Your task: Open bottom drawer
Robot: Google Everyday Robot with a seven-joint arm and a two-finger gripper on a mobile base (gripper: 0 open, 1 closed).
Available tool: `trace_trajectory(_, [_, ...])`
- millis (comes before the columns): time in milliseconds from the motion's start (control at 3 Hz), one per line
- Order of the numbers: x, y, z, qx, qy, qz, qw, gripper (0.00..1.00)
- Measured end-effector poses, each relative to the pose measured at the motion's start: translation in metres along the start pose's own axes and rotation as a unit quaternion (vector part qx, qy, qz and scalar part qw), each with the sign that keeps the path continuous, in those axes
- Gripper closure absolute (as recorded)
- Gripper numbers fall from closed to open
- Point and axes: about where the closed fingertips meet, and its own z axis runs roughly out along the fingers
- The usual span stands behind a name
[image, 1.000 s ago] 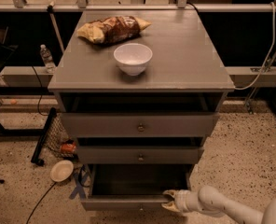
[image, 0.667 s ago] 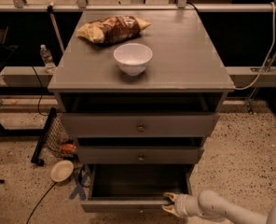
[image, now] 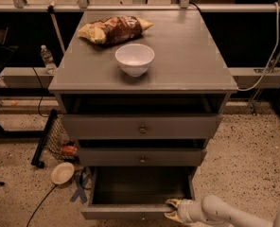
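The grey cabinet [image: 144, 65] has three drawers. The bottom drawer [image: 140, 186] is pulled well out at the foot of the cabinet, its dark inside showing and its front panel [image: 126, 212] at the lower edge of the view. My gripper [image: 174, 210] reaches in from the lower right on a white arm [image: 225, 214]. Its pale fingers sit at the right end of the drawer's front panel, touching its top edge. The drawer's knob still shows at the bottom of the view.
The top drawer [image: 140, 126] and the middle drawer [image: 141, 157] stick out a little. A white bowl [image: 135, 58] and a chip bag [image: 114, 29] lie on the cabinet top. A small tan bowl [image: 62, 172], a cable and a water bottle [image: 47, 58] are at the left.
The bottom drawer has slid a little farther out toward the camera, and my gripper has moved down and slightly left with its front panel.
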Motion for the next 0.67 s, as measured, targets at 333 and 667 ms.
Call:
trace_trajectory(333, [0.0011, -0.0041, 0.0021, 0.000, 0.000, 0.000, 1.0000, 1.00])
trace_trajectory(667, [0.0011, -0.0041, 0.0021, 0.000, 0.000, 0.000, 1.0000, 1.00])
